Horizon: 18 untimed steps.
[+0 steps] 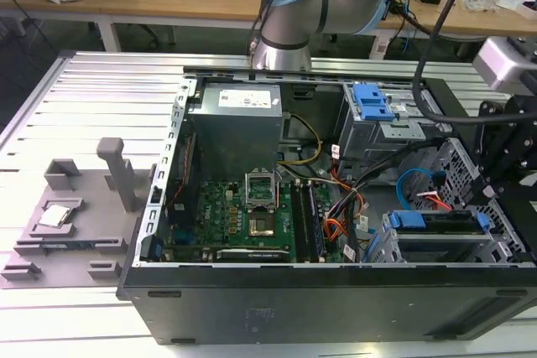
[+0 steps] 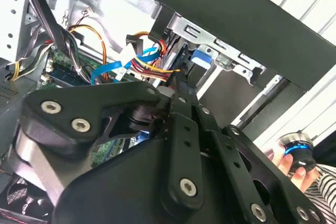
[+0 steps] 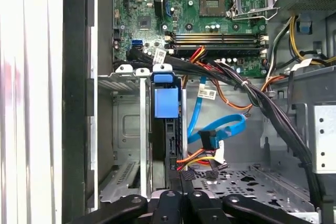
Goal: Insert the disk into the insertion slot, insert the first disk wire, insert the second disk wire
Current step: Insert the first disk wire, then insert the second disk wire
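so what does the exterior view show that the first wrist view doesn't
Exterior view: the robot arm, and the grey fixture tray at the exterior view's left of the case. First wrist view: the black connector on the blue cable, lying apart from the disk. Both: the motherboard, and the disk in its blue carrier sitting in the insertion slot.

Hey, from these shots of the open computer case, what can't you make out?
- Label of the disk: the first wrist view shows it edge-on in the insertion slot, its face hidden by the slot's wall.
- Seating of the power plug: the gripper overlaps it there.
- Connector end of the disk: in the second wrist view, the gripper's black body blocks it.
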Motion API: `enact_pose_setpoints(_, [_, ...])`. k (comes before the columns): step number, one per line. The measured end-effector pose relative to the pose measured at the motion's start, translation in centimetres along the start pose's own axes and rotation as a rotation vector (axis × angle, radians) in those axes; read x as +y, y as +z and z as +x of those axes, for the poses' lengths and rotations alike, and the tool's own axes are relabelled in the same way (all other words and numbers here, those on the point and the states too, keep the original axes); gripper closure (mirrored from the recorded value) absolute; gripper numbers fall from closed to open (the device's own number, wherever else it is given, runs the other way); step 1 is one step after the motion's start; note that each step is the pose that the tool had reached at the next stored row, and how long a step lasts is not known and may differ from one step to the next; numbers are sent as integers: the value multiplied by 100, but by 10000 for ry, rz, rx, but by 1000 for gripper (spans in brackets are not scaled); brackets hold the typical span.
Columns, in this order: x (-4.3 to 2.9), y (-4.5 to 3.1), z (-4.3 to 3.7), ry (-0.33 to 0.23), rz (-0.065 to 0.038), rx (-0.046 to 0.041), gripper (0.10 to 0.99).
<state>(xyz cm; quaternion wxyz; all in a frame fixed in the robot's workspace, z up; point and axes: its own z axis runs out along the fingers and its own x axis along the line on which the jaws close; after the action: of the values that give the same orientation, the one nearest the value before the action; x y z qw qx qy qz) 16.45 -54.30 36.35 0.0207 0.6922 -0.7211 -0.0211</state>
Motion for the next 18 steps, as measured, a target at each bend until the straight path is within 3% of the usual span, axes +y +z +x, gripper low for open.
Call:
enact_pose_setpoints(2, [49,-36,2,0,35,-4,980])
enact_pose_setpoints(3, [148,-32,6,-1,61,-3,980])
enact_pose_setpoints(4, [168,-39,8,0,76,-1,980])
enact_pose_setpoints(9, [179,-169,7,-1,83,-3,980])
enact_pose_setpoints(18, [179,-174,7,0,83,-5,980])
